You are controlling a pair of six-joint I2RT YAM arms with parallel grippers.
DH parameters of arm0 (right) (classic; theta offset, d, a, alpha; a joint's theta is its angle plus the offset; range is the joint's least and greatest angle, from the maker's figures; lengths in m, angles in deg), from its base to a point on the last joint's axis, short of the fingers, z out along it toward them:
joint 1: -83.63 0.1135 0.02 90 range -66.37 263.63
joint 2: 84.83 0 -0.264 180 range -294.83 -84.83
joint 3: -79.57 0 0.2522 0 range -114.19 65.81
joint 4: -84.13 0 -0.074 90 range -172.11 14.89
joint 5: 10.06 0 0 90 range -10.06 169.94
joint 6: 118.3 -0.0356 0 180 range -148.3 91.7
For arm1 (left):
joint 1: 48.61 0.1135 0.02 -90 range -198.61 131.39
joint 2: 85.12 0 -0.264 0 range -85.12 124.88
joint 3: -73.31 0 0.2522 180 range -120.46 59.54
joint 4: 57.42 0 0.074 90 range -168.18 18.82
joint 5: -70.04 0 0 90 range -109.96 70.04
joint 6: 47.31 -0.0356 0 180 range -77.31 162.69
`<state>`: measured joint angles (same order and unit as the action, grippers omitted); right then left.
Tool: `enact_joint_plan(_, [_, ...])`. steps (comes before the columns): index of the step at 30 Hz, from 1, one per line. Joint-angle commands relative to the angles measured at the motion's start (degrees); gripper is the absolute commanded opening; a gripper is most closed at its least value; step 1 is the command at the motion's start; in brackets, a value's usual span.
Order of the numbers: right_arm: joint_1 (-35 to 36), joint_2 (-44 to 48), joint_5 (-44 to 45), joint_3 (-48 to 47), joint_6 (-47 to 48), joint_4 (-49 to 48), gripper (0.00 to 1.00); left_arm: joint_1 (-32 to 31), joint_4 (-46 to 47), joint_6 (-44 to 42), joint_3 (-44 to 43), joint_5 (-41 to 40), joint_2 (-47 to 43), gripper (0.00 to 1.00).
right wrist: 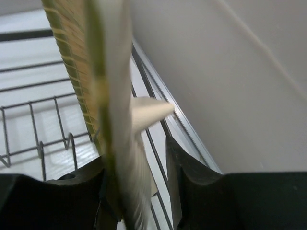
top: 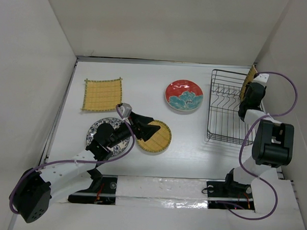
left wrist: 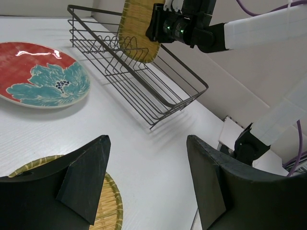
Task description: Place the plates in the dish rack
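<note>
The yellow woven plate [top: 248, 78] stands on edge over the black wire dish rack [top: 210, 105] at upper right, being released by your outstretched right gripper [top: 250, 90], while your left gripper [top: 146, 126] hangs spread above the round yellow plate [top: 160, 139].

Top camera looks down from behind; both close wrist cameras face the dish rack [top: 226, 105].

White table [top: 193, 147], white walls [top: 172, 24].
Spread beneath the left fingers [left wrist: 86, 182]; rising just beyond the right fingers [right wrist: 192, 177]; shiny taped strip [top: 160, 189] well behind both.
</note>
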<state>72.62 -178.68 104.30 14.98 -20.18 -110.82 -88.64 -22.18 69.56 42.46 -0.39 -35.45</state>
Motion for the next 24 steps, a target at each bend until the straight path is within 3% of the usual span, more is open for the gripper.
enact_joint_plan(1, [0.4, 1.5, 2.5, -0.9, -1.8, 3.0, 0.44, 0.0, 2.6, -0.2, -1.9, -0.7, -0.9, 0.61])
enact_joint_plan(2, [0.4, 2.0, 2.9, -0.5, -1.6, 2.6, 0.52, 0.0, 2.6, -0.2, -1.9, -0.7, -1.1, 0.61])
enact_joint_plan(5, [0.4, 4.0, 3.8, -0.2, -2.1, 4.6, 0.57, 0.0, 2.4, -0.2, -1.9, -0.8, -1.2, 0.61])
enact_joint_plan(11, [0.4, 9.0, 3.1, -2.5, -3.9, 7.8, 0.58, 0.0, 2.2, -0.2, -2.0, -0.9, -1.2, 0.61])
enact_joint_plan(14, [0.4, 12.4, 1.9, -3.2, -5.3, 8.6, 0.63, 0.0, 1.7, -0.2, -2.1, -0.9, -1.7, 0.61])
enact_joint_plan(24, [-0.2, 16.1, 0.1, -6.3, -13.0, 13.2, 0.62, 0.0, 1.3, -0.3, -1.9, -1.1, -2.6, 0.61])
